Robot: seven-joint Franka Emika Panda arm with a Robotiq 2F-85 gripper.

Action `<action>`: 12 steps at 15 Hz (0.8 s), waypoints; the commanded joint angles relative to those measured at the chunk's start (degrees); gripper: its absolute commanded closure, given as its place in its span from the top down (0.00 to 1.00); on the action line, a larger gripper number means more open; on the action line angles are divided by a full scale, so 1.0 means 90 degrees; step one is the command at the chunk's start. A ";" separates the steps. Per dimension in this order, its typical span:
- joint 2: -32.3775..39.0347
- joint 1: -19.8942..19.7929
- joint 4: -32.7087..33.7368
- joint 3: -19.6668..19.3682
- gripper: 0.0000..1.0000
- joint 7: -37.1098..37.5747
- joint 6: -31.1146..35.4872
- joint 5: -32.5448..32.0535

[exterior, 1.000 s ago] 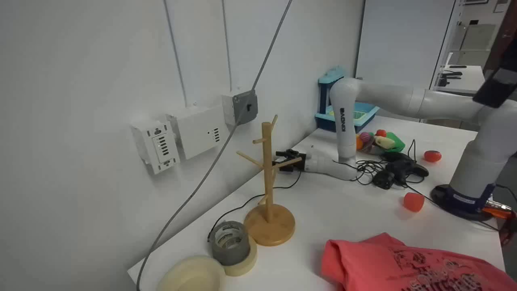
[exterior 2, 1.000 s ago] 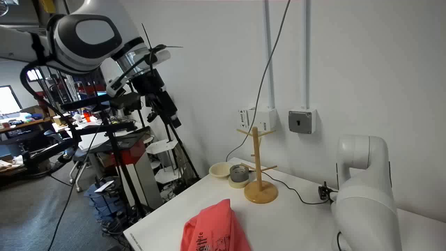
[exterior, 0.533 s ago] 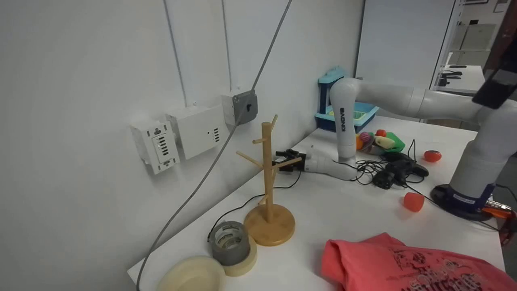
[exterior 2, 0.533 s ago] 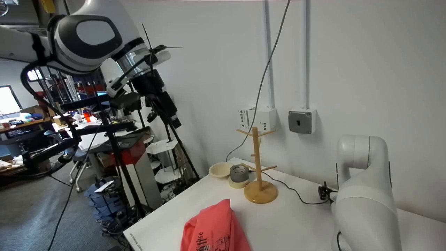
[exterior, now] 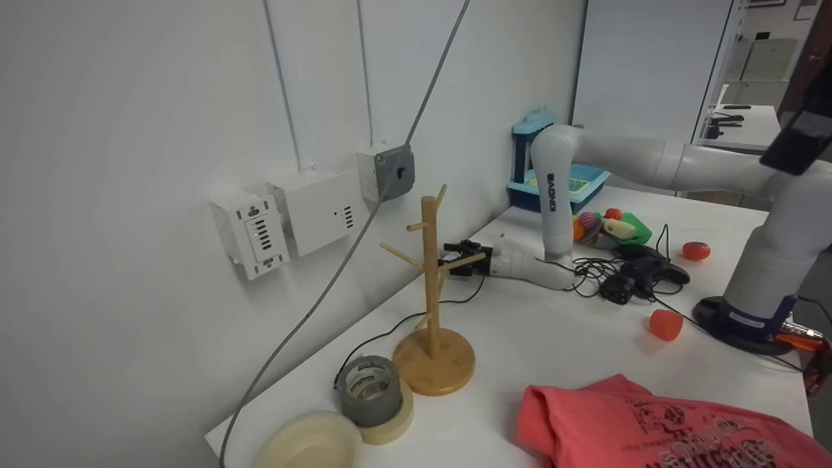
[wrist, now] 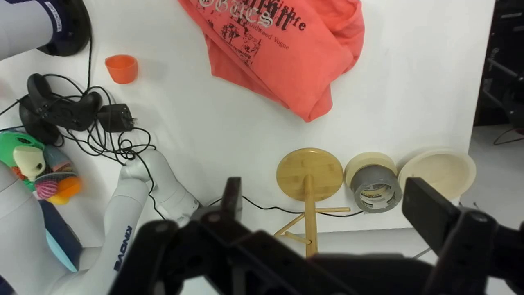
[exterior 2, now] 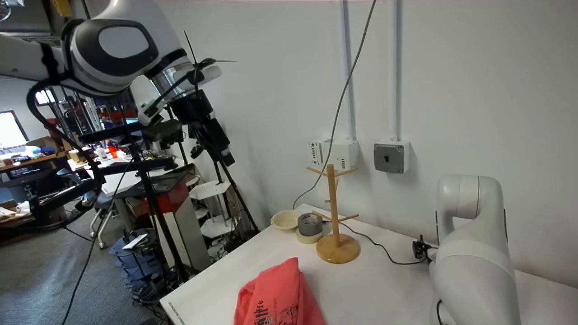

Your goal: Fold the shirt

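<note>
The shirt is coral-red with dark and pale print. It lies bunched and partly folded over on the white table in both exterior views, cut off by the frame edge. In the wrist view the shirt is at the top, with a corner pointing down the picture. My gripper is open, its two black fingers wide apart with nothing between them. In an exterior view it hangs high above the table's end, apart from the shirt. A dark part of it shows at the right edge.
A wooden peg stand, tape rolls and a cream bowl stand near the wall. A white Kinova arm rests on the table. A red cup, a black controller with cables and toy food lie beyond.
</note>
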 commanded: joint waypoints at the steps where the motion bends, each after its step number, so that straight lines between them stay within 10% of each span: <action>1: 0.0023 0.0151 0.0014 -0.0125 1.00 0.0059 -0.0017 -0.0074; 12: 0.0283 0.0069 -0.0588 -0.0395 1.00 0.0104 0.0206 0.0078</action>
